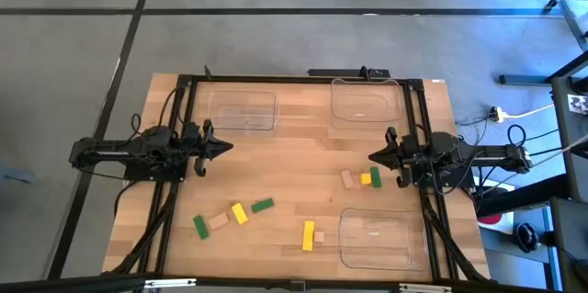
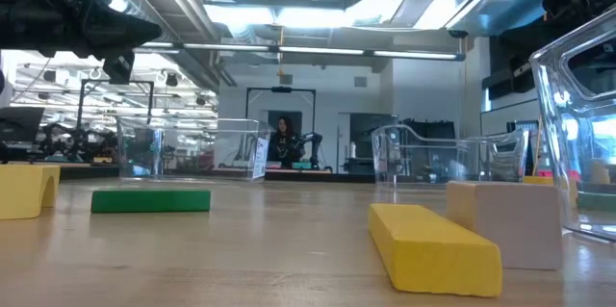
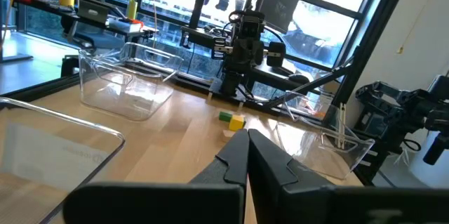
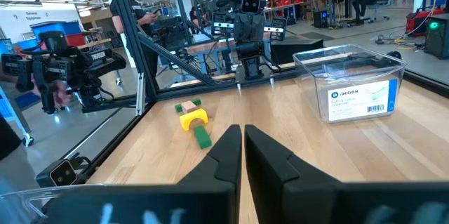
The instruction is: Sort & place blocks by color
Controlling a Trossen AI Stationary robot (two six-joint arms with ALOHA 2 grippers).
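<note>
Evidently neither arm had begun: the left hand (image 1: 223, 147) hovered with fingers pressed together and empty at the left side of the worktop (image 1: 294, 174), and the right hand (image 1: 378, 156) hung likewise closed on nothing at the right side, both parked clear, probably so the blocks lay unobstructed. Nearest the right hand sat a tan block (image 1: 348, 179), a yellow block (image 1: 366, 179) and a green block (image 1: 376, 177), the last two touching. Farther toward the worktop's front edge lay the remaining scattered blocks (image 1: 233, 216), unsorted. Three clear trays (image 1: 373, 236) stood empty, presumably awaiting one colour each.
</note>
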